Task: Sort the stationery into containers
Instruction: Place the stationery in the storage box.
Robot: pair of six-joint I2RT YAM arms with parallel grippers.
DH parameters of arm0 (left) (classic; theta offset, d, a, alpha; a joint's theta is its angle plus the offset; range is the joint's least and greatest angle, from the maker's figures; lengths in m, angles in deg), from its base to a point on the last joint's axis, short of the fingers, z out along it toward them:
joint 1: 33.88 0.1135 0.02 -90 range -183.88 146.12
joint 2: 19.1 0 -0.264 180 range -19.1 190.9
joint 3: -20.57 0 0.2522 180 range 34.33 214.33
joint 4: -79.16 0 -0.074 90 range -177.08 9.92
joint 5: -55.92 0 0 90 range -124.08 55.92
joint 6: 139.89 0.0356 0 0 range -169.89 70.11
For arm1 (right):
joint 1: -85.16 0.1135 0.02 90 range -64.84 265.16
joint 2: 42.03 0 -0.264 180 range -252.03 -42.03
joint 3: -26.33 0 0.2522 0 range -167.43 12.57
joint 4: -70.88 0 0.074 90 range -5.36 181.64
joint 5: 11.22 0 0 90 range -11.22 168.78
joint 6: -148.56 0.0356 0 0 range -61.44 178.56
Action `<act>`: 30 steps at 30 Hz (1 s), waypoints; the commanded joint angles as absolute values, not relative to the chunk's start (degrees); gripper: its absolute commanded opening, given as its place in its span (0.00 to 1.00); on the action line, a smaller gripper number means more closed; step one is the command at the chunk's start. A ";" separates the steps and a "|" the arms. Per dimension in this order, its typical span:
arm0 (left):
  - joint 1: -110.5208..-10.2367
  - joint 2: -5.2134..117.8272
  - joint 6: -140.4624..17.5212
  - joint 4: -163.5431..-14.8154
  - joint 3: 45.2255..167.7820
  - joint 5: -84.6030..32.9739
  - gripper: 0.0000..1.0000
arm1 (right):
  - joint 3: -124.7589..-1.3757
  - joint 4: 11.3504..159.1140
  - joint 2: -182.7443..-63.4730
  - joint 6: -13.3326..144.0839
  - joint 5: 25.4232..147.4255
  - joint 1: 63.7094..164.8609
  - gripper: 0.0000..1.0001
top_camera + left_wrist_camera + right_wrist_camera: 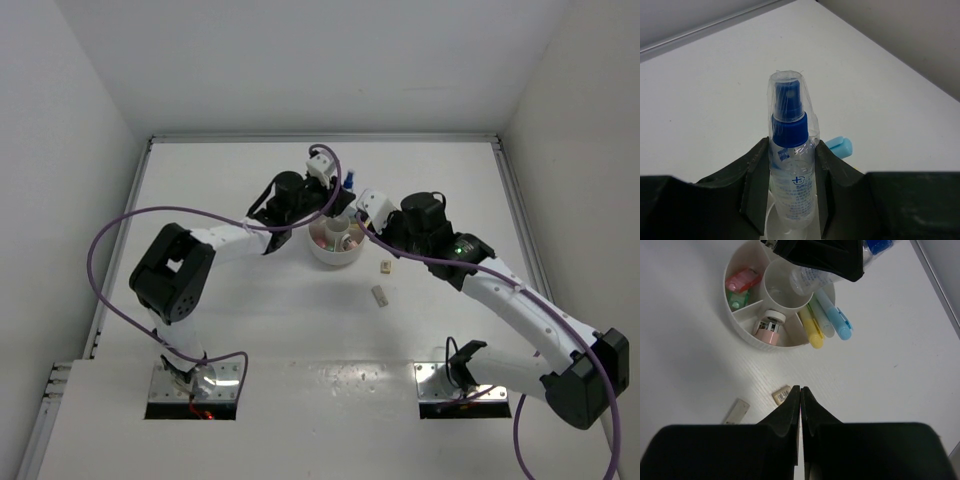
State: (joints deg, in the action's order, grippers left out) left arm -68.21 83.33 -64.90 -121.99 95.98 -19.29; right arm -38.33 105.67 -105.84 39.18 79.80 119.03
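The round white organiser (322, 252) stands mid-table. My left gripper (335, 207) is shut on a clear spray bottle with a blue cap (788, 131), tilted, its lower end in the organiser's central well (785, 287). In the right wrist view the wedges hold a yellow marker (811, 330), light blue markers (838, 322), a pink piece (742, 280), a green piece (738, 299) and a pink and white roll (769, 330). Two tan erasers (782, 394) (736, 411) lie on the table. My right gripper (800, 388) is shut and empty, above the table beside the nearer eraser.
The two erasers (385, 267) (379, 295) lie right of and in front of the organiser. White walls enclose the table at the back and on both sides. A light blue marker tip (840, 146) sticks out past my left gripper's finger.
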 commanded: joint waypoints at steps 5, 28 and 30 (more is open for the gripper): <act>-69.47 83.03 -63.78 -125.84 97.00 -20.89 0.07 | -38.23 103.62 -105.92 38.79 79.40 118.82 0.02; -69.47 80.57 -62.72 -123.99 93.31 -23.27 0.54 | -38.23 103.62 -105.92 38.79 79.40 118.82 0.25; -69.47 79.26 -62.72 -123.99 93.31 -23.27 0.67 | -38.23 103.62 -105.92 38.79 79.40 118.82 0.26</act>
